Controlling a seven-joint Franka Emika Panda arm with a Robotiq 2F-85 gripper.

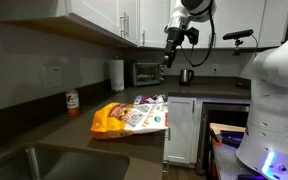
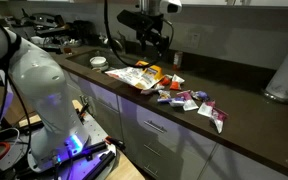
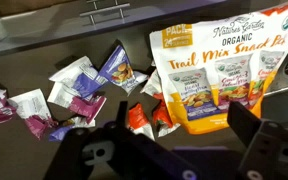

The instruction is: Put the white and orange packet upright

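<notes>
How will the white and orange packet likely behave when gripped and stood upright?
The white and orange packet lies flat and looks glossy, so it may slip in the jaws. It appears a soft film bag, likely to flex rather than lift rigidly. With small packs lying beside it, it may be part-empty and prone to slump or tip.

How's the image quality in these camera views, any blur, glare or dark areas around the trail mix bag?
Wrist view: the white and orange packet is sharp, lettering readable; the open pincer in the foreground is dark and blurred. In an exterior view the packet is small, its lettering unreadable, on a dim counter. In an exterior view a violet glow lights the robot base.
</notes>
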